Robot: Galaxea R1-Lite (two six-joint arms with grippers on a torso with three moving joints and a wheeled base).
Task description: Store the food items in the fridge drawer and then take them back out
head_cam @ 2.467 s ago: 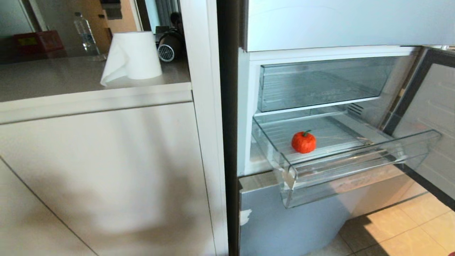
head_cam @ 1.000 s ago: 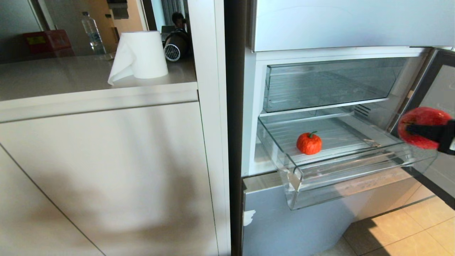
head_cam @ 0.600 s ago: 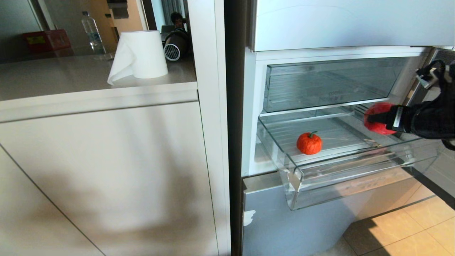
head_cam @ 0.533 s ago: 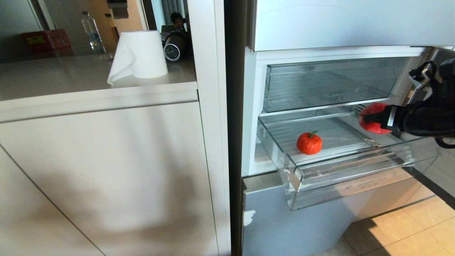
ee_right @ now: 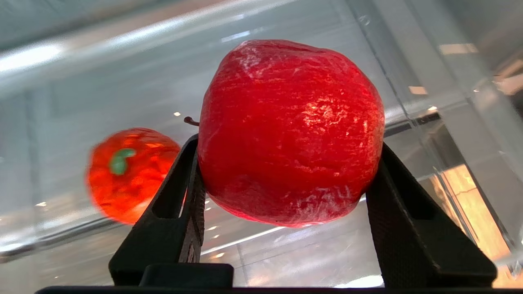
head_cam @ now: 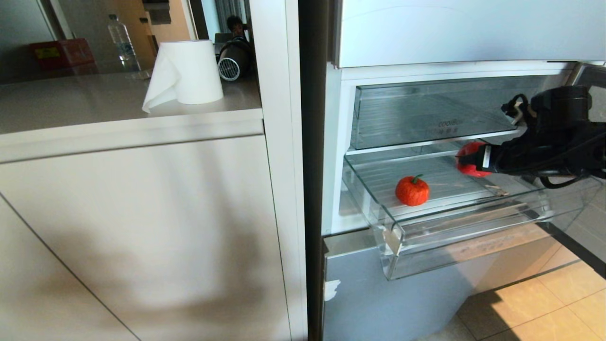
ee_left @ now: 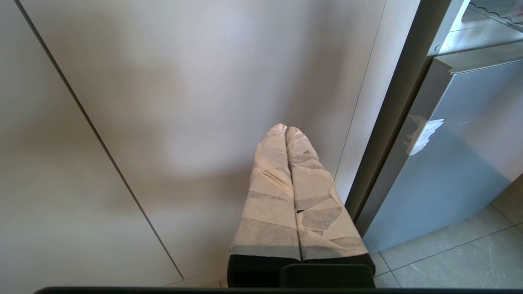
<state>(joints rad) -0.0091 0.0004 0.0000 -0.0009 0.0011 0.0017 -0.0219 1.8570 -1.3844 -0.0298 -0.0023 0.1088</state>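
Red apple (ee_right: 291, 130) in right end effector (ee_right: 286, 179); one orange-red fruit (head_cam: 412, 190) in drawer (head_cam: 468, 222).

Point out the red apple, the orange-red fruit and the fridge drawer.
red apple (ee_right: 290, 130): right wrist view, middle of its glossy skin.
orange-red fruit (head_cam: 412, 191): head view, middle of its body.
fridge drawer (head_cam: 473, 237): head view, clear front wall.

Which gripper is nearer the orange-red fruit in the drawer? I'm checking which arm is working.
Right. The right gripper, shut on the red apple, is over the fridge drawer near the orange-red fruit. The left gripper hangs shut by the cabinet front, outside the fridge.
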